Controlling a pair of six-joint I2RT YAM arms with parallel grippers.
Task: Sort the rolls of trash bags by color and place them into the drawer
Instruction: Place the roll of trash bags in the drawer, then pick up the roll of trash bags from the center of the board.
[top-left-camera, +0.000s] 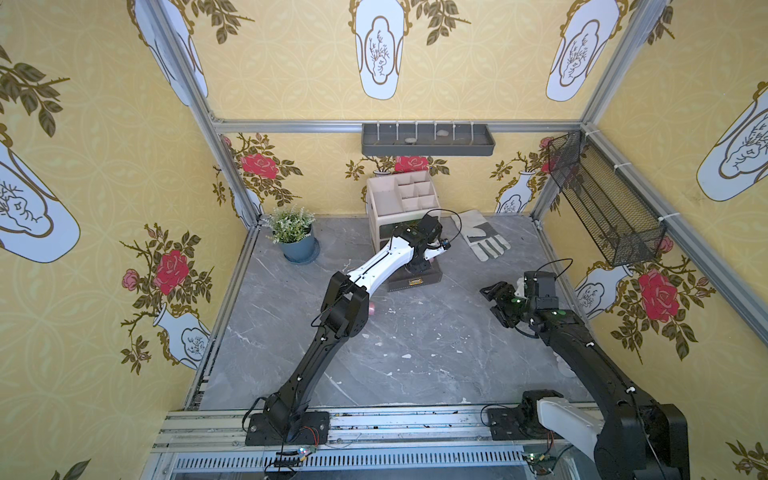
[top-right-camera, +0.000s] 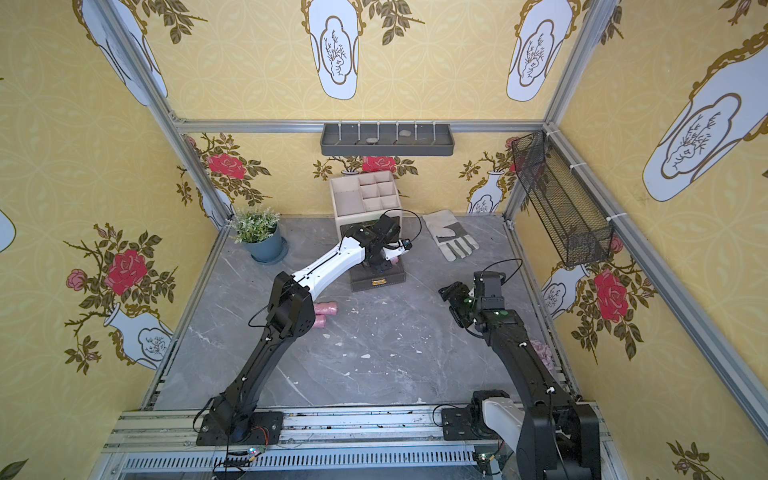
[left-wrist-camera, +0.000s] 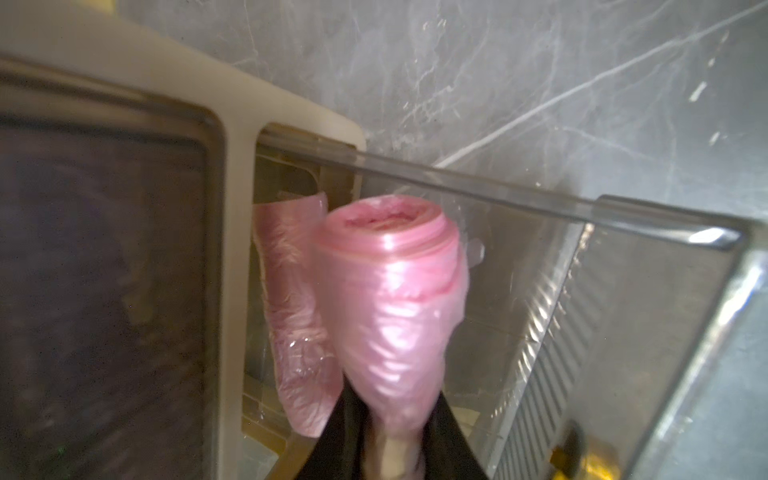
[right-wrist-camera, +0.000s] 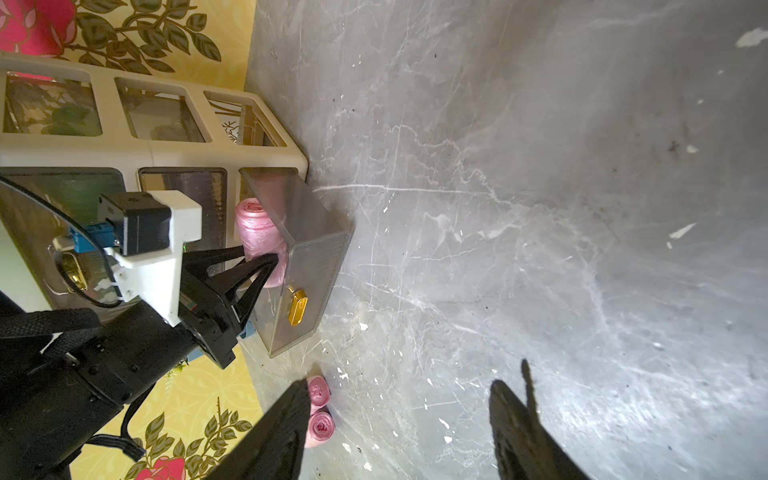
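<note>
The left gripper (left-wrist-camera: 390, 415) is pinching one end of a pink roll (left-wrist-camera: 390, 291), its jaws nearly closed on it. The roll is pointing out along the fingers, down into the open bottom drawer (left-wrist-camera: 519, 199), just beside another pink roll (left-wrist-camera: 295, 316). The right gripper (right-wrist-camera: 399, 399) is hanging wide open and empty, well apart.

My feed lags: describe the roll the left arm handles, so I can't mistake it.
Find the beige chest at the back wall, then its pulled-out bottom drawer. The pink roll is at its opening, one end pinched in the left gripper; its pink neighbour lies free inside.
</note>
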